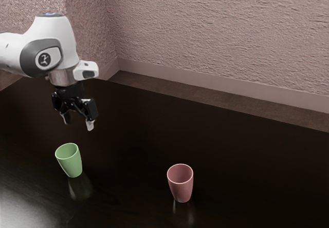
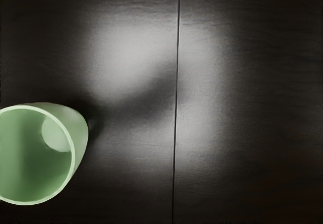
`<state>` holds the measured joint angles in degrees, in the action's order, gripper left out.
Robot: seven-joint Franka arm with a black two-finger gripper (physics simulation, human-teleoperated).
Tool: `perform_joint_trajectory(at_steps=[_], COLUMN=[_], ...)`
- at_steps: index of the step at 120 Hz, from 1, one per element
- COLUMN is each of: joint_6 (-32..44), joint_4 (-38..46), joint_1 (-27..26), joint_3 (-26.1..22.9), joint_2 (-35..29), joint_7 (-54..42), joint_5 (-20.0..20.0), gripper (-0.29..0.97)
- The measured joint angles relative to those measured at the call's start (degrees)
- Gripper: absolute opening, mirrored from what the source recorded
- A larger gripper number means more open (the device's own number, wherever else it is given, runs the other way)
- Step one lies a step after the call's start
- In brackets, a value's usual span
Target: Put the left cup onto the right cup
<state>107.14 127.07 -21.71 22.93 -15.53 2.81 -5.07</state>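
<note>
Across the dark table, largest hazard: tipping the green cup, upright toward the exterior view's left, by descending off-centre and clipping its rim. Looks off to one side of the hand in the wrist view. Lesser hazard: a shallow pinch, then a skewed landing on the pink cup, upright and well apart toward the exterior view's right.

For the arm: reaches in from the exterior view's upper left, wrist pointing down. For the gripper: hovers above the green cup, fingers spread, grasping nothing.
</note>
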Motion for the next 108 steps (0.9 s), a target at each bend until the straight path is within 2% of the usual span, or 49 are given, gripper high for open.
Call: perform_joint_trajectory(at_steps=[37, 79, 108], joint_6=[2.32, 9.36, 13.56], joint_4=[5.8, 13.85, 16.52], joint_1=[0.63, 0.7, 0.53], joint_3=[0.53, 1.53, 1.87], joint_2=[-0.81, -0.08, 0.16], joint_7=[0.08, 0.13, 0.2], joint_5=[-1.31, -1.42, -1.43], gripper=[0.68, 0.68, 0.68])
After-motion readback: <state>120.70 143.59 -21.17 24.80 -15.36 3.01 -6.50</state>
